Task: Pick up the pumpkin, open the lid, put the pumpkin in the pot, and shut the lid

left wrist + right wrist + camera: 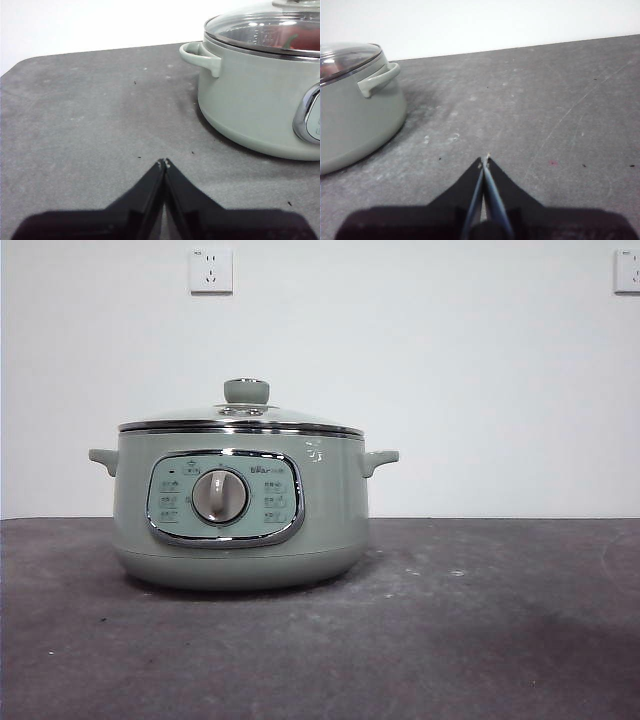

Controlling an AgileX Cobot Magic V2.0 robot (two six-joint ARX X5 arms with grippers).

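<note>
Resting with its two black jaws pressed together at the tips, the left gripper (164,162) holds nothing and sits low above the dark grey table (90,125), off to one side of the pot (250,105) and well apart from it, facing the side handle (197,56) on that flank. The right gripper (485,159) is likewise closed tip to tip and empty, waiting on the pot's other side, with bare tabletop between it and the opposite side handle (377,80). Neither arm shows in the front view.

The pot stands upright on the table, toward the left of the front view, its chrome-framed control panel (225,498) and round silver dial (219,497) turned to the camera. The lid (240,418) sits closed on the pot, its steel rim seated level on the pot's edge all round and its pale green knob (246,391) on top at the middle.

Through the glass, the left wrist view shows an orange-red shape with a bit of green beside it inside the pot: the pumpkin (305,42), lying under the lid. Reflections blur its outline, so how it lies cannot be told.

Behind the pot rises a plain white wall with a power socket (211,270) above the pot and a second socket (628,270) far off toward the other side.
</note>
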